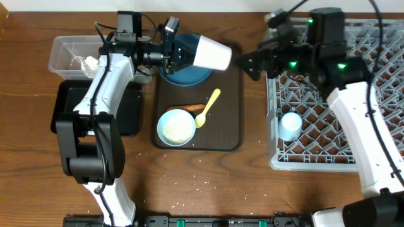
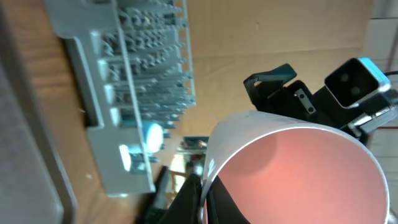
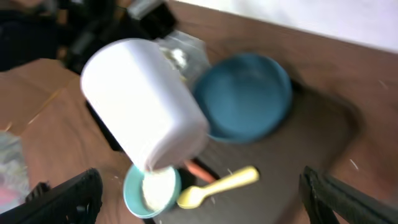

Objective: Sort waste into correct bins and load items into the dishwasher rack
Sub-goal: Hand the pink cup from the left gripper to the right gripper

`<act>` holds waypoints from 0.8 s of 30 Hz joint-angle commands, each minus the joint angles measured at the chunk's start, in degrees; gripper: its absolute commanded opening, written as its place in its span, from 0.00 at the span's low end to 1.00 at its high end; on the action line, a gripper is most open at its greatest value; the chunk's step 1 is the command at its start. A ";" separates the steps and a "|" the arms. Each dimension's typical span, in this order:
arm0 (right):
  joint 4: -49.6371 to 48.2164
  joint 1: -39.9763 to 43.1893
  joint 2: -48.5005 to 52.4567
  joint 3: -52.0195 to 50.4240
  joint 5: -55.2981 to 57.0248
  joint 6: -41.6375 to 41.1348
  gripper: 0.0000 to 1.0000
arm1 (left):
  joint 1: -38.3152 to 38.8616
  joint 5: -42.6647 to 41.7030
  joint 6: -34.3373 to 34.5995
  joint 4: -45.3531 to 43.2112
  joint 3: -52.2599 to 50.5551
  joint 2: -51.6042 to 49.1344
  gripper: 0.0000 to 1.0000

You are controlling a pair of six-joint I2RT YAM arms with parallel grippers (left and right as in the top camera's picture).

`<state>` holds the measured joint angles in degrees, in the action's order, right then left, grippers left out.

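My left gripper [image 1: 177, 55] is shut on the rim of the pale pink cup [image 1: 213, 53]. It holds the cup sideways above the dark blue plate [image 1: 189, 74]. The left wrist view shows the cup's pink inside [image 2: 298, 177] with my jaws [image 2: 202, 202] pinching the rim. My right gripper [image 1: 247, 63] is open and empty just right of the cup. In the right wrist view its fingers [image 3: 208, 202] stand wide apart below the cup [image 3: 146, 106]. The bowl of rice [image 1: 176, 126], yellow spoon [image 1: 209, 106] and carrot [image 1: 193, 108] lie on the brown tray. The snack wrapper is out of view.
The grey rack [image 1: 334, 107] stands at the right with a light blue cup [image 1: 290, 126] in it. A clear box [image 1: 66, 53] holding crumpled paper [image 1: 88, 62] and a black tray [image 1: 132, 110] are at the left. Rice grains [image 1: 189, 188] are scattered on the table's front.
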<state>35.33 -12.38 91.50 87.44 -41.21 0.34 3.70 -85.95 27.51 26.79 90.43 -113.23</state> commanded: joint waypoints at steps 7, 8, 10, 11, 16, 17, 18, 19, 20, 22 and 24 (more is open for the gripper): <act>-4.52 -3.56 3.48 0.83 -3.04 0.37 0.99 | 2.29 -4.20 6.32 0.13 -0.09 2.25 0.06; -4.85 -3.56 3.93 0.83 -3.76 0.37 0.99 | 2.49 -4.17 6.29 0.11 -0.09 2.69 0.06; -5.42 -3.56 4.35 0.83 -5.73 0.37 0.95 | 2.62 -4.17 6.29 0.11 -0.09 3.50 0.07; -5.66 -3.56 4.50 0.83 -6.32 0.37 0.94 | 2.60 -4.17 6.27 0.11 -0.09 3.78 0.06; -5.95 -3.63 4.55 0.83 -7.80 0.39 0.84 | 2.60 -4.17 6.25 -0.02 -0.09 4.70 0.06; -5.97 -3.69 4.55 0.83 -8.50 0.50 0.82 | 2.60 -4.17 6.27 -0.02 -0.09 4.70 0.06; -5.97 -3.82 4.55 0.83 -9.07 0.63 0.81 | 2.60 -4.17 6.25 -0.02 -0.09 4.70 0.06; -5.97 -3.98 4.55 0.83 -9.22 0.63 0.80 | 2.64 -4.17 6.25 -0.07 -0.09 4.70 0.06; -6.01 -4.09 4.55 0.83 -9.22 0.63 0.80 | 2.64 -4.17 6.27 -0.07 -0.09 4.70 0.06; -6.36 -4.33 4.55 0.83 -9.25 1.07 0.79 | 2.64 -4.17 6.27 -0.04 -0.09 4.70 0.06; -7.10 -4.33 4.55 0.83 -9.22 1.07 0.80 | 2.64 -4.17 6.27 -0.04 -0.09 4.70 0.07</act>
<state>29.02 -15.46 95.42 87.44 -49.71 0.69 6.15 -88.18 33.67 26.76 90.43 -110.67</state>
